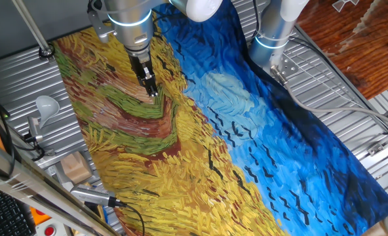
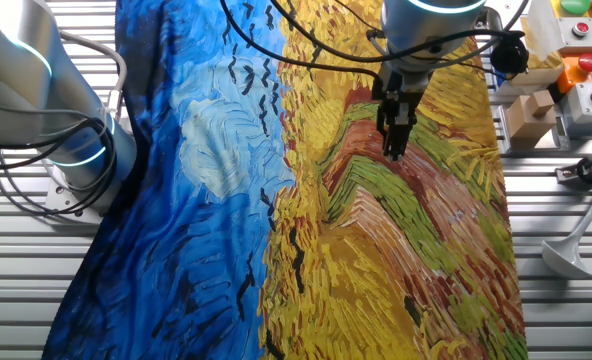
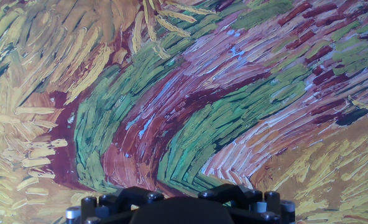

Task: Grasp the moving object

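My gripper (image 1: 152, 90) hangs from the arm over the printed painting cloth (image 1: 181, 151), with its fingertips well above the green and brown strokes near the cloth's far part. It also shows in the other fixed view (image 2: 393, 148). The two fingers stand apart with a gap between them. The tiny yellow spiky toy shows in no view; I see only painted strokes around and under the fingertips. The hand view shows the cloth (image 3: 184, 106) close up and the dark gripper body along the bottom edge.
A second arm's base (image 1: 272, 36) stands at the cloth's blue edge. A wooden block (image 1: 76, 167), a white scoop (image 1: 46, 105) and a cable with a probe (image 1: 96, 196) lie beside the cloth's yellow edge. A button box (image 2: 576, 40) stands near there.
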Tool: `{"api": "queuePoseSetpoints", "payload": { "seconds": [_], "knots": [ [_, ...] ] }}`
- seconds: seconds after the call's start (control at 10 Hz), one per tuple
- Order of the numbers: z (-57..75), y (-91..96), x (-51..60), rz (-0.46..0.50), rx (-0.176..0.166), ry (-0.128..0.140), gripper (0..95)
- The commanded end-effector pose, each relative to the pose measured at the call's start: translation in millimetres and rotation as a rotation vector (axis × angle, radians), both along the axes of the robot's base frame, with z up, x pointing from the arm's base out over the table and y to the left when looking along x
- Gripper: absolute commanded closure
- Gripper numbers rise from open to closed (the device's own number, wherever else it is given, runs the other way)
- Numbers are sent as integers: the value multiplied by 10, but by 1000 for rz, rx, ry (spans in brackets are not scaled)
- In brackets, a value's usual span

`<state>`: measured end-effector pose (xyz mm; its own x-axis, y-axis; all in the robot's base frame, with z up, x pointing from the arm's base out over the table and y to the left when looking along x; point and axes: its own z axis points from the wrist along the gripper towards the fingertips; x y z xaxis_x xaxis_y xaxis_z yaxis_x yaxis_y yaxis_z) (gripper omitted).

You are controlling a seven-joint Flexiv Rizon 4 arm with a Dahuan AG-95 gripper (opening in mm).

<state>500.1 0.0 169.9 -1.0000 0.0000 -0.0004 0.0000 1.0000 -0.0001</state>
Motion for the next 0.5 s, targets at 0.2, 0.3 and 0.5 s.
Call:
{"api": "queuePoseSetpoints", "payload": {
  "seconds": [0.2, 0.3, 0.5],
  "knots": [
    [1, 0, -1, 24, 19, -27, 950],
    [1, 0, -1, 24, 16, -27, 950],
    [1, 0, -1, 24, 16, -26, 950]
  ]
}}
